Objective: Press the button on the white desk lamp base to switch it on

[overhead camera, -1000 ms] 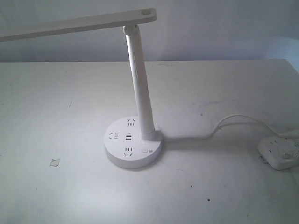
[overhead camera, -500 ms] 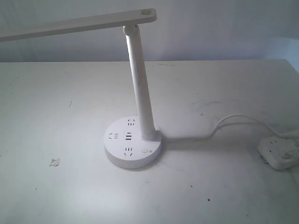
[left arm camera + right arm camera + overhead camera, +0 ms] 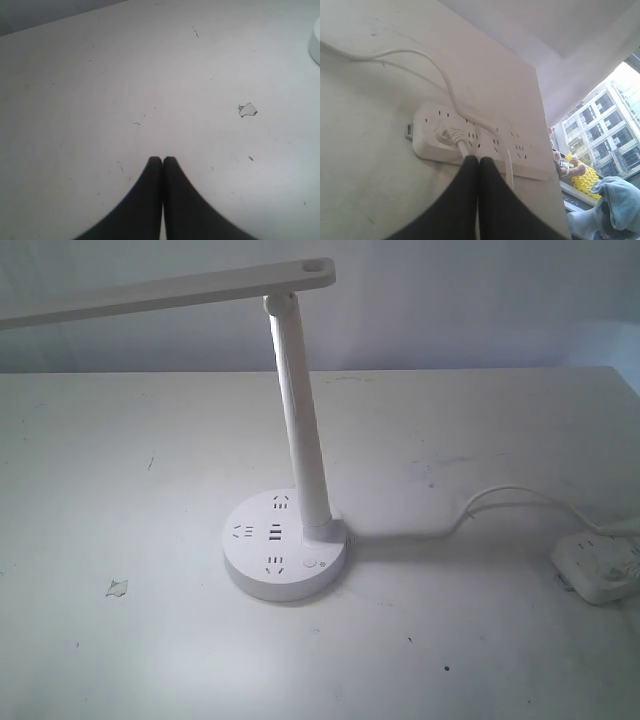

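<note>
The white desk lamp base [image 3: 285, 550] is a round disc near the middle of the white table, with dark socket slots on top. Its small round button [image 3: 309, 565] sits at the front right of the disc, uncovered. A slim stem [image 3: 300, 420] rises to the long flat head [image 3: 150, 295], which shows no light. Neither gripper appears in the exterior view. My left gripper [image 3: 162, 159] is shut and empty over bare table, with the base's edge [image 3: 315, 42] just in frame. Shut and empty too, my right gripper [image 3: 479, 159] hovers beside the power strip [image 3: 480, 140].
A white power strip [image 3: 598, 568] lies at the table's right edge, and the lamp's cable [image 3: 480, 502] runs to it. A small torn scrap [image 3: 117, 588] lies left of the base and shows as a scrap [image 3: 247, 109] in the left wrist view. A window scene shows beyond the table edge.
</note>
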`<move>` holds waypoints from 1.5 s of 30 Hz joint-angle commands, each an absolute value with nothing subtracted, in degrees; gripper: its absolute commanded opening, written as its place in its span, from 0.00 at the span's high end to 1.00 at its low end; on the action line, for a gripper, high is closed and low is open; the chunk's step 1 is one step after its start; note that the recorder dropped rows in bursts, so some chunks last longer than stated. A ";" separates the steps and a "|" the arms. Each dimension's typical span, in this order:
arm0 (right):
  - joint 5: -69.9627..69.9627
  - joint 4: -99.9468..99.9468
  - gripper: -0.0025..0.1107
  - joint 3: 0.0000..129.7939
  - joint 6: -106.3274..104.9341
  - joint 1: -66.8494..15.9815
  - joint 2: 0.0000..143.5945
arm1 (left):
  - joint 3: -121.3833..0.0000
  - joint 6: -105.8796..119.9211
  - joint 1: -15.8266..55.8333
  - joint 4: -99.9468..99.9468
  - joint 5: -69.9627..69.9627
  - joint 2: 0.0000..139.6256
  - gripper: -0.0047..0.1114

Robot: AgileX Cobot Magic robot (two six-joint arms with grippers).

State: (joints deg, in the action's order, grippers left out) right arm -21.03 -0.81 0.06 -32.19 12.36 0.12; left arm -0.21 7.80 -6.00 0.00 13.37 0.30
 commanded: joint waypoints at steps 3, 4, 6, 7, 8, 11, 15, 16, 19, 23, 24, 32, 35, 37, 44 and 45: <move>-19.33 -1.70 0.98 0.00 -32.12 12.59 0.00 | 0.00 7.71 -6.09 0.58 13.24 0.00 0.96; -19.05 -2.86 0.98 0.00 -32.12 12.59 0.00 | 0.00 7.71 -6.09 0.58 13.24 0.00 0.96; -19.17 -3.41 0.98 0.00 -32.12 12.59 0.00 | 0.00 7.71 -6.09 0.58 13.24 0.00 0.96; -19.17 -3.41 0.98 0.00 -32.12 12.59 0.00 | 0.00 7.71 -6.09 0.58 13.24 0.00 0.96; -19.17 -3.56 0.98 0.00 -30.71 12.59 0.00 | 0.00 7.71 -6.09 0.58 13.24 0.00 0.96; -19.27 -11.58 0.98 0.00 -20.32 12.59 0.00 | 0.00 7.71 -6.09 0.58 13.24 0.00 0.96; -19.43 -18.13 0.98 0.00 -6.54 12.59 0.00 | 0.00 7.71 -6.09 0.58 13.24 0.00 0.96; -19.43 -17.14 0.98 0.00 -4.58 12.59 0.00 | 0.00 7.71 -6.09 0.58 13.24 0.00 0.96; -19.32 -9.89 0.98 0.00 -4.23 12.59 0.00 | 0.00 7.71 -6.09 0.58 13.24 0.00 0.96; -19.08 -0.68 0.98 0.00 -4.23 12.59 0.00 | 0.00 7.71 -6.09 0.58 13.24 0.00 0.96; -19.08 -0.36 0.98 0.00 -4.23 12.59 0.00 | 0.00 7.71 -6.09 0.58 13.24 0.00 0.96; -19.18 2.88 0.98 0.00 -4.23 12.59 0.00 | 0.00 7.71 -6.09 0.58 13.24 0.00 0.96; -19.18 2.88 0.98 0.00 -4.23 12.59 0.00 | 0.00 7.71 -6.09 0.58 13.24 0.00 0.96; -19.18 2.88 0.98 0.00 -4.23 12.59 0.00 | 0.00 7.71 -6.09 0.58 13.24 0.00 0.96; -19.71 2.81 0.98 0.00 -4.23 12.59 0.00 | 0.00 7.71 -6.09 0.58 13.24 0.00 0.96; -19.83 2.81 0.98 0.00 -4.23 12.59 0.00 | 0.00 7.71 -6.09 0.58 13.24 0.00 0.96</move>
State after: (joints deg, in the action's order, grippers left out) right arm -19.72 2.41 0.06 -4.47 12.36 0.12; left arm -0.21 7.80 -6.00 0.00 13.37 0.30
